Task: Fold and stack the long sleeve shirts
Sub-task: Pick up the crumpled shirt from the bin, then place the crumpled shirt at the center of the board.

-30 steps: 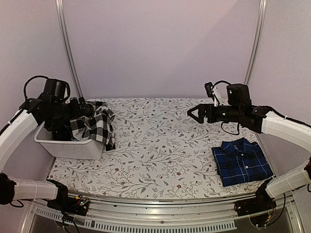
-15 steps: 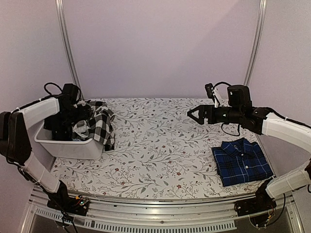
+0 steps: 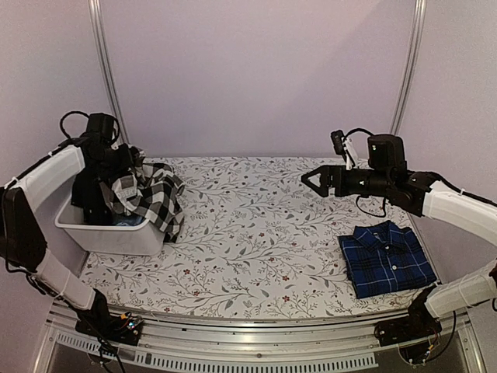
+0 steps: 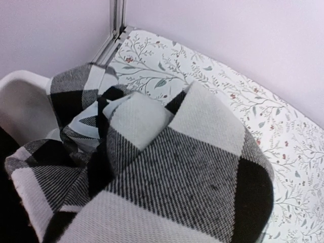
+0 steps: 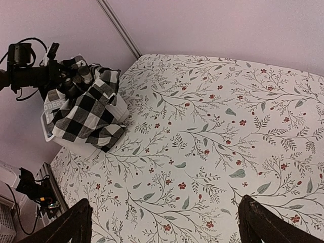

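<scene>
I see a white bin [image 3: 116, 237] at the tabletop's [image 3: 256, 233] left edge. The black-and-white check shirt [image 3: 155, 200] lies crumpled in it, one bunch draped over the rim onto the floral cloth. My left pincer [image 3: 126, 165] is closed into that shirt's cloth at the top of the heap. The navy plaid shirt [image 3: 386, 259] lies folded flat, collar up, near the right front corner. My right pincer [image 3: 311, 180] hangs wide apart above the tabletop, gripping nothing.

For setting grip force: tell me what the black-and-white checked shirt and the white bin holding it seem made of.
Black-and-white checked shirt: thick woven cloth, perhaps flannel; matte, with fine diagonal weave lines visible up close. White rectangular bin: probably moulded plastic; smooth, faintly glossy walls and rounded rim.
</scene>
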Tool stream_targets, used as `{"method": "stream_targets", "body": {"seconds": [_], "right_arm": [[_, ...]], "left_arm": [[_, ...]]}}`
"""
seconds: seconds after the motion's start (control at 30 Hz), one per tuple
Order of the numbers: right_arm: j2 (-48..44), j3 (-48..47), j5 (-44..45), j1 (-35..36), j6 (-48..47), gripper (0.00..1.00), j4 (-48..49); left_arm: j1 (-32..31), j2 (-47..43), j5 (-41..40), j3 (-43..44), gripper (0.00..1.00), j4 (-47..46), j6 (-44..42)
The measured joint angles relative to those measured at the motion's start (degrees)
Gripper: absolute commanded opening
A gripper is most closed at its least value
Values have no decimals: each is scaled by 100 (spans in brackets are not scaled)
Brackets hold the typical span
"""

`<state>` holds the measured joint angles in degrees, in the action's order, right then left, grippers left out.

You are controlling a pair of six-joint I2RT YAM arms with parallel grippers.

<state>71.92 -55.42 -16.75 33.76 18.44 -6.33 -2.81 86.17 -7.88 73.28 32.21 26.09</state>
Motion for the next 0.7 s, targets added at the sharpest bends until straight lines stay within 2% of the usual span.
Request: {"method": "stream_targets", "body": {"seconds": [0.3,0.7], "right_arm": [[-22,0,15,0,-2,99,-2],[-22,-2,57,0,-2,99,0]], "left_arm": [[-199,-1357,782,409,0,-422,-66],[-664,-1541,2074,922,0,-1193,-101]]}}
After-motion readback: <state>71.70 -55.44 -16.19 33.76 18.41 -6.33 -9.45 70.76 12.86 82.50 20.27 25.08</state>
